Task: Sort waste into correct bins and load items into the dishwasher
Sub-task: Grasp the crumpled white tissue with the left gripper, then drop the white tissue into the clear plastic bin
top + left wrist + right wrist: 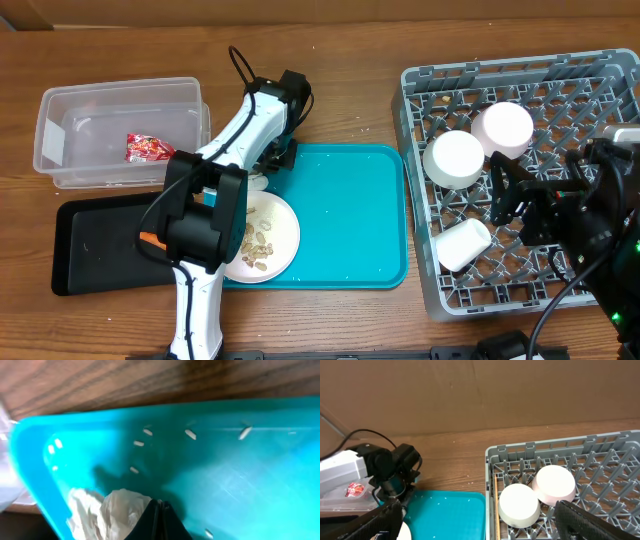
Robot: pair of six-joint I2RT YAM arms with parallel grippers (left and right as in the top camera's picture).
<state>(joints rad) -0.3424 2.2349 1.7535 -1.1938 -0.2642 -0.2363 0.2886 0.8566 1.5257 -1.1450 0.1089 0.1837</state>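
Two hands — left hand (159,510) pressed together at the shapeless crumpled tissue (114,512), right hand (477,509) spread wide.

— Where is the tub (60,130)?
— At the table's (330,90) far left, with the snack wrapper (150,148) in it. The flat tray (95,250) lies just before it.
— And in the middle?
— The serving tray (350,220). The plate (285,225) sits at its near left corner with food scraps (258,245) on it. A tissue (120,507) lies near another corner.
— On the right?
— The dish rack (560,95). In its left half a bowl (453,160) and a second bowl (502,128) stand side by side, with a third bowl (463,244) before them.
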